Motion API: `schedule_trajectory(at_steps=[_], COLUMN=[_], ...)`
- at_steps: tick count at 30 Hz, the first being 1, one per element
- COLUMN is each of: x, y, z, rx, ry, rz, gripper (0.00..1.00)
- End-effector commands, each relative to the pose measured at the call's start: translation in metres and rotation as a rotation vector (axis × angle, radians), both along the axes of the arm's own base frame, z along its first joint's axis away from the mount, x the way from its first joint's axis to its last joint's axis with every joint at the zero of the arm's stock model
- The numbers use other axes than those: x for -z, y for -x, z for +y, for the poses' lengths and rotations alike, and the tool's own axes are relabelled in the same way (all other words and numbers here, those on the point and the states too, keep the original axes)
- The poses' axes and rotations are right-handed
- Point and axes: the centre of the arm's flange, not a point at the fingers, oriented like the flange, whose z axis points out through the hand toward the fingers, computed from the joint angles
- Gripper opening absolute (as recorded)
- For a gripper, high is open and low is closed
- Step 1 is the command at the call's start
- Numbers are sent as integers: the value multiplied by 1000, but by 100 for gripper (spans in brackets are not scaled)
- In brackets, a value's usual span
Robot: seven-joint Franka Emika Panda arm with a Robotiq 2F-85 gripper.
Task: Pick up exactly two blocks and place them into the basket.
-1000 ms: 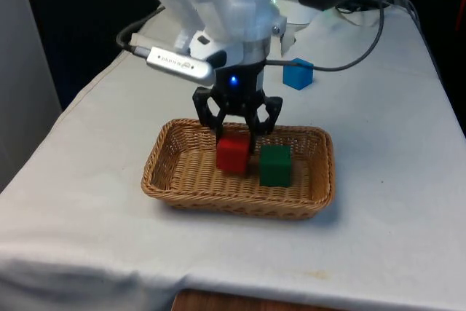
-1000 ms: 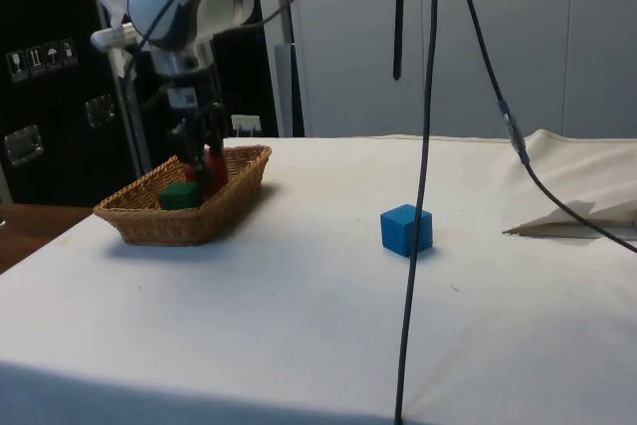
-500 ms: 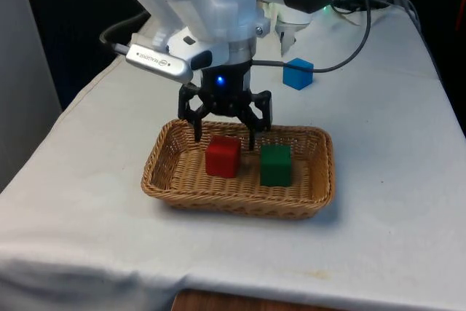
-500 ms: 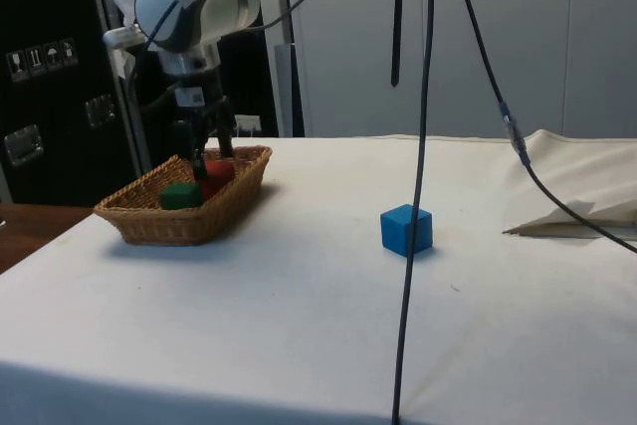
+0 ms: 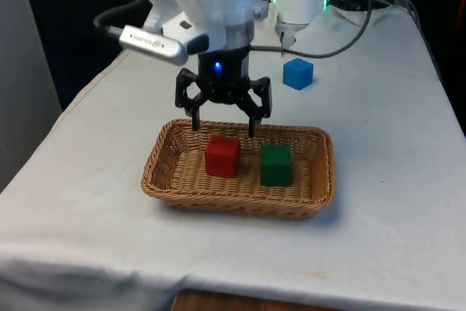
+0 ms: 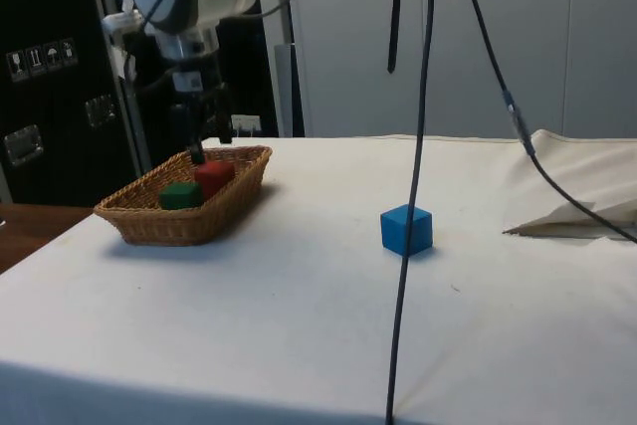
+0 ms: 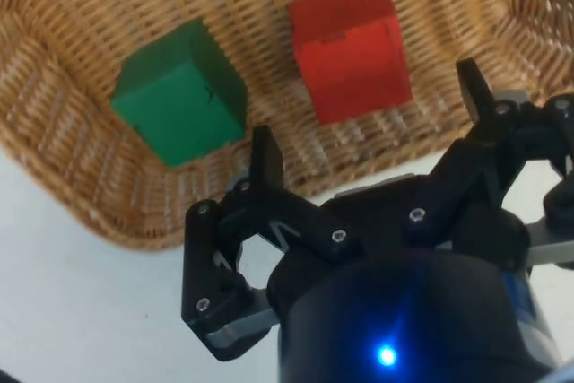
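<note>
**Two blocks in the basket, gripper open above them**

I am looking at my gripper [image 5: 222,126] and it is hanging over the far side of the basket [image 5: 164,183]. Its two fingers are spread wide apart and they are holding nothing.

The red block [image 5: 222,156] is sitting on the basket floor, just under the gripper and a little nearer to the front camera. I am seeing a gap between the fingertips and the top of the block, so they are not touching it. The green block [image 5: 275,164] is sitting next to the red one, on the front view's right. The two blocks are close together but not touching.

From the wrist camera I am seeing the red block [image 7: 350,48] and the green block [image 7: 180,92] side by side on the woven floor, both past the tips of the open fingers [image 7: 265,161].

From the side, the gripper [image 6: 206,146] is hanging just above the basket [image 6: 169,224] rim.

The blue block [image 5: 298,73] is sitting on the white tabletop [image 5: 393,202], outside the basket and well apart from it.
</note>
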Motion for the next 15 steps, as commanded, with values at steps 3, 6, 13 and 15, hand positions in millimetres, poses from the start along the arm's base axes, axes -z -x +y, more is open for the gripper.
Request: schedule_trajectory(at_steps=[3, 6, 13, 15], x=[-16, -26, -52, -53], y=[4, 8, 23, 22], z=[1, 3, 14, 14], rx=[0, -1, -5, -8], ry=[-3, -6, -15, -21], rz=[2, 4, 9, 11], gripper=[100, 100, 100, 100])
